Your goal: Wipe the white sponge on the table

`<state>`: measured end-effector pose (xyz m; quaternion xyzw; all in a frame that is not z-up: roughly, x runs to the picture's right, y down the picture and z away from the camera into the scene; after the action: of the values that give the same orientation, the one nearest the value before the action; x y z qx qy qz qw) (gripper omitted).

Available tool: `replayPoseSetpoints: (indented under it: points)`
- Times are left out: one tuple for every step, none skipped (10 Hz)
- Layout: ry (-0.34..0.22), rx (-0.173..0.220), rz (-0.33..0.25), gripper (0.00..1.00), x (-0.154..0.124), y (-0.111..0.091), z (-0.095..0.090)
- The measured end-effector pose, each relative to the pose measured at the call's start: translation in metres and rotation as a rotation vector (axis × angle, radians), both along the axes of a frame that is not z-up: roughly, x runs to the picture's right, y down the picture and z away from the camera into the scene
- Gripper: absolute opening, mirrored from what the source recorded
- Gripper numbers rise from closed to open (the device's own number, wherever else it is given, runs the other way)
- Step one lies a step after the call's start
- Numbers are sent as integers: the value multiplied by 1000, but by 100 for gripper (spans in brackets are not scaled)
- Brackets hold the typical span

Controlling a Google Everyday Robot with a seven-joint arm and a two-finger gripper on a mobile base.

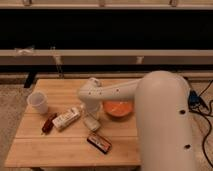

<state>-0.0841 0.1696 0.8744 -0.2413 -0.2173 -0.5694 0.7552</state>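
Note:
The white sponge [91,123] lies on the light wooden table [60,150], just left of the orange bowl [118,109]. My white arm [125,90] reaches in from the right and bends down at the wrist. My gripper [92,114] points down right over the sponge, at its far end, and seems to touch it. The arm's wrist does not hide the gripper's tip.
A white printed packet [67,119] lies left of the sponge. A dark bar with light lettering [99,142] lies in front of it. A small dark red item [48,123] and a white cup [38,102] are at the left. A dark wall and rail stand behind the table.

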Motion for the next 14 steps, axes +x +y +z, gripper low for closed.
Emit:
replayPoseSetpoints:
  points:
    - [1, -1, 1, 0, 1, 0, 0]
    - [3, -2, 3, 0, 2, 0, 0]
    - [5, -3, 2, 0, 2, 1, 0]
    - [28, -1, 13, 0, 5, 0, -2]
    - [54, 7, 29, 0, 10, -4, -3]
    - [138, 33, 79, 0, 37, -13, -2]
    - [188, 50, 111, 0, 52, -16, -2]
    - [220, 65, 137, 0, 59, -19, -1]
    - [260, 88, 164, 0, 67, -23, -2]
    - [294, 107, 195, 0, 73, -26, -3]
    - [319, 117, 216, 0, 80, -28, -3]
    - [337, 126, 231, 0, 85, -29, -3]
    - [366, 137, 246, 0, 88, -30, -2]
    - [393, 149, 256, 0, 88, -30, -1]
